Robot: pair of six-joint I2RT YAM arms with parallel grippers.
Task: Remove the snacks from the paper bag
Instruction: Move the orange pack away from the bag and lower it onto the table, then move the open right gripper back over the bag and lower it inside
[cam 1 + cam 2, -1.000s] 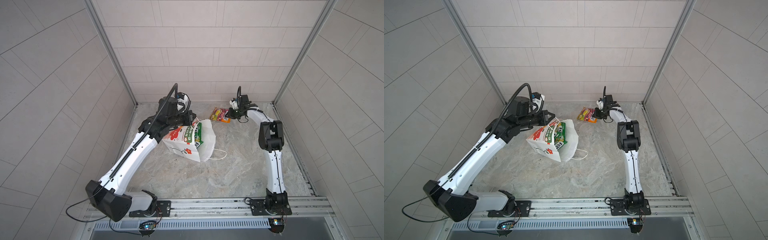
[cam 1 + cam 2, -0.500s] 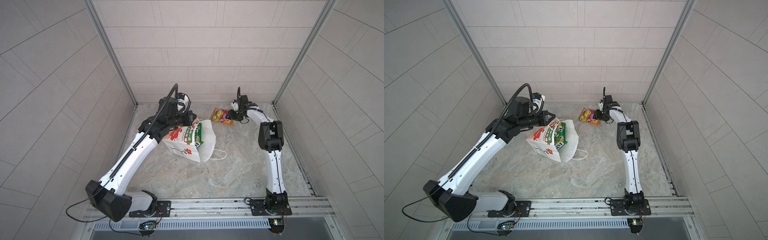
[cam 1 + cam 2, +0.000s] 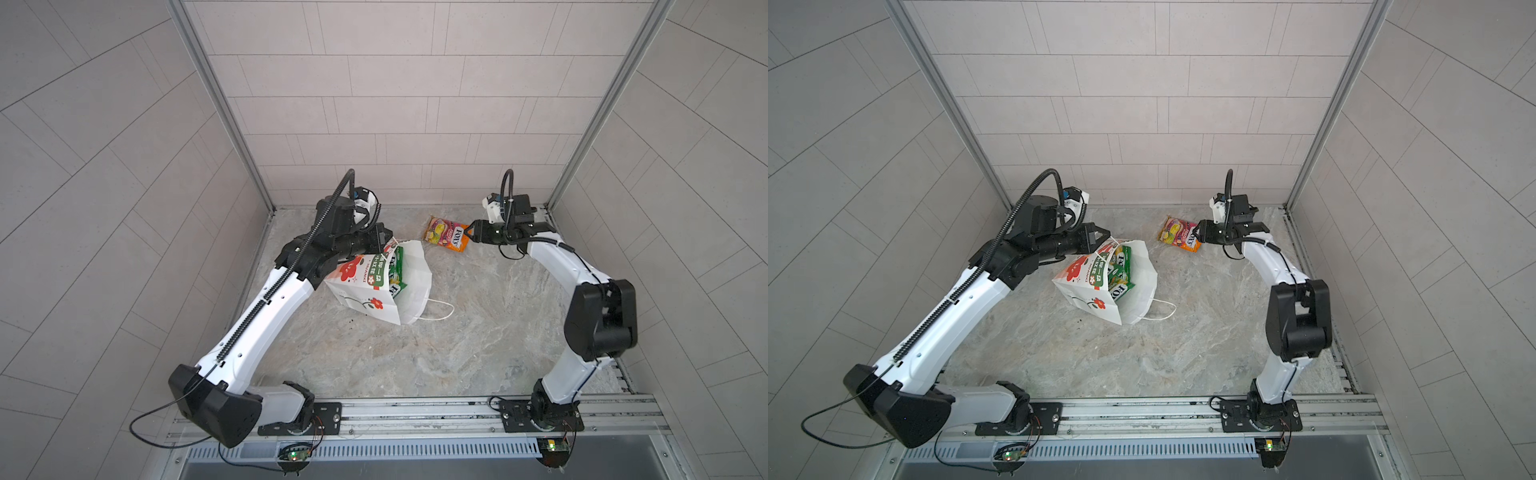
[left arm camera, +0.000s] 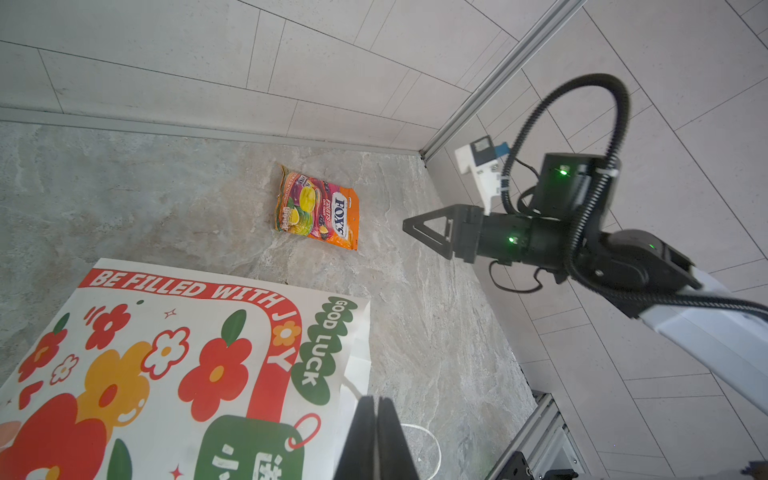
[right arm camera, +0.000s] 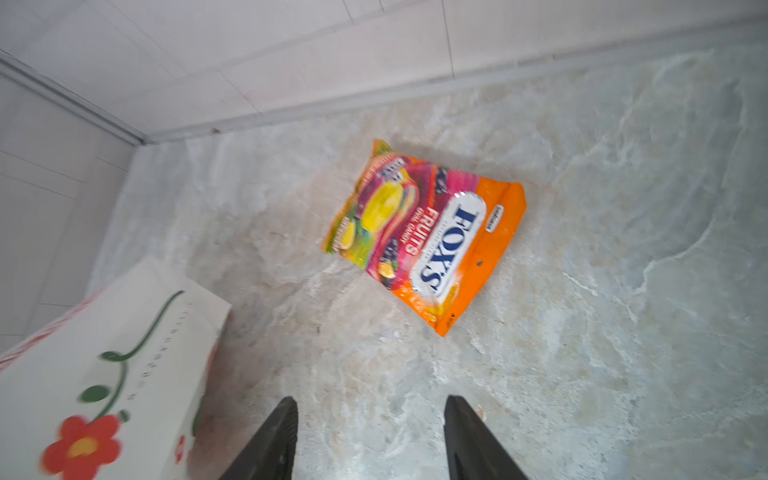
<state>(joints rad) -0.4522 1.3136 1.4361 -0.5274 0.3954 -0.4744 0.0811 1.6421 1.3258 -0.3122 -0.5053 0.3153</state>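
Reaches with the left arm (image 3: 266,316) far out from the near rail, upper link slanting long and straight, wrist level. Pinches the left gripper (image 4: 375,405) fully together on a cord handle of the paper bag (image 3: 415,274). Bends the right arm (image 3: 552,262) up from the rail, elbow high, forearm arching forward and inward. Holds the right gripper (image 5: 370,401) level, pointing toward the left side, jaws parted, nothing between them.

bare floor (image 3: 478,291) between paper bag (image 3: 361,297) and orange packet (image 3: 446,236), wall (image 3: 415,187) behind

Grey marbled tabletop (image 3: 457,340), pale tiled walls (image 3: 395,104), alu rail (image 3: 415,409) at front, tiny dark specks (image 3: 351,321), poss. dirt
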